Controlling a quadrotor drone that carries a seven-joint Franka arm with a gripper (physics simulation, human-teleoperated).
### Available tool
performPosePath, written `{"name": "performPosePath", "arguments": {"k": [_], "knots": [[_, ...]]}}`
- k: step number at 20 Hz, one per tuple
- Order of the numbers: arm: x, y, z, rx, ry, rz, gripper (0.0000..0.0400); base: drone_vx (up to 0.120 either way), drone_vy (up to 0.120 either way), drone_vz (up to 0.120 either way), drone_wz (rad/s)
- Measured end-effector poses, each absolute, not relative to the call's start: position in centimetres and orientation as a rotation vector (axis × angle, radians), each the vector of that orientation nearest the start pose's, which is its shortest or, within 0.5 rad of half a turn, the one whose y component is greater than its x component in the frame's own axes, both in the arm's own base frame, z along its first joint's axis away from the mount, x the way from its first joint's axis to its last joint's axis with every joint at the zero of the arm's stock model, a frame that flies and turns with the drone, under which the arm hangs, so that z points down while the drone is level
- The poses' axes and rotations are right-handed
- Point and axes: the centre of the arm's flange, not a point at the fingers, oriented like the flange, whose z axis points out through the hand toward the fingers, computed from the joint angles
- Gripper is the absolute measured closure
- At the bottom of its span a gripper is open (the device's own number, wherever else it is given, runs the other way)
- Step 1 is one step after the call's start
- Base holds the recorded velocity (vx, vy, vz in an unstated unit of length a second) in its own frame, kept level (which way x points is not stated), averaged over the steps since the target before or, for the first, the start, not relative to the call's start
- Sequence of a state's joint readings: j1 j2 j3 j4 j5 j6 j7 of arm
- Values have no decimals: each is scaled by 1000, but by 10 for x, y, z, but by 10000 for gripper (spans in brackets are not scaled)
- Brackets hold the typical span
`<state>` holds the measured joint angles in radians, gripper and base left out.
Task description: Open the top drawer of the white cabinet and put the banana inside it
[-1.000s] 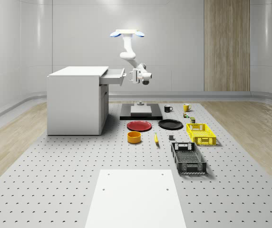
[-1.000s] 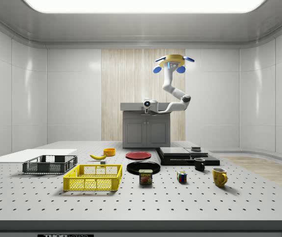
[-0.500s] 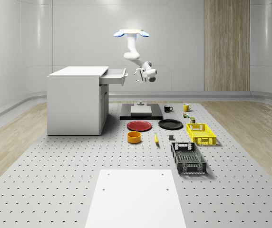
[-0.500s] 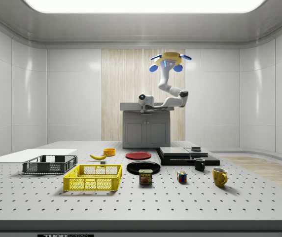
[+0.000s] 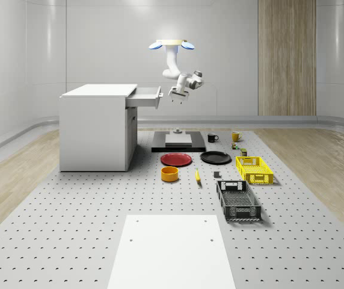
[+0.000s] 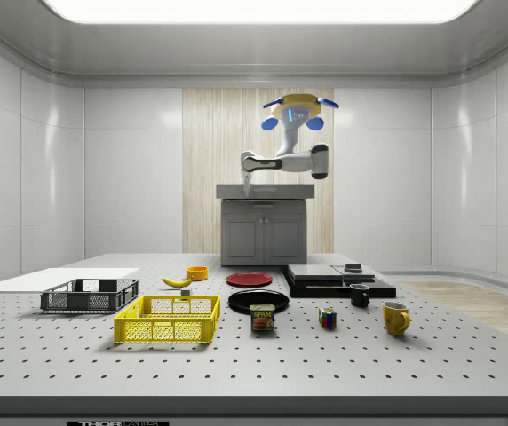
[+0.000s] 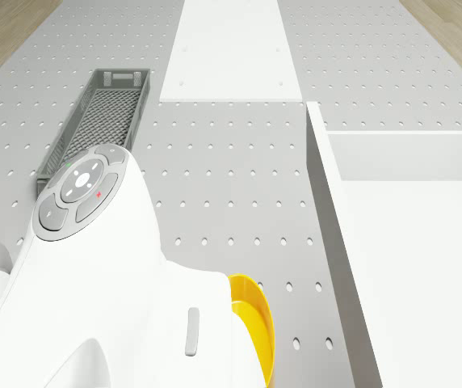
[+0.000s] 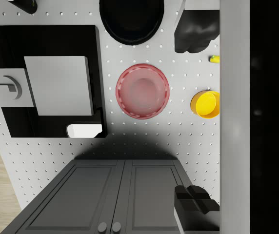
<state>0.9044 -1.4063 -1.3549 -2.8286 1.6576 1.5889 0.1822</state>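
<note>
The white cabinet has its top drawer pulled out, and the drawer's inside looks bare. The banana lies on the table by the orange-yellow bowl; in the side view the banana sits near that view's left. The drone hovers just off the cabinet's drawer side, high above the table. My gripper hangs a little beyond the drawer front, pointing down, open and holding nothing. Looking down, the gripper has the red plate and bowl far below.
A black plate, yellow basket, dark mesh basket and white mat lie on the perforated table. A black platform and mugs stand behind the plates.
The drone and arm have drifted toward the whole-scene view's right, away from the drawer front. The wrist rose and turned the gripper downward. The drawer stays open.
</note>
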Motion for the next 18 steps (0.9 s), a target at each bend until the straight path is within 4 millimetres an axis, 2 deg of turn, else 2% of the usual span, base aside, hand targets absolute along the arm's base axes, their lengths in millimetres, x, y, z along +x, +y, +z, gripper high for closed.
{"name": "performPosePath", "arguments": {"k": [7, 18], "knots": [[307, -58, 481, -56, 20, 785, 0, 120, 120, -120, 0], [307, -53, 481, -10, 2, 785, 0, 120, 120, -120, 0]]}}
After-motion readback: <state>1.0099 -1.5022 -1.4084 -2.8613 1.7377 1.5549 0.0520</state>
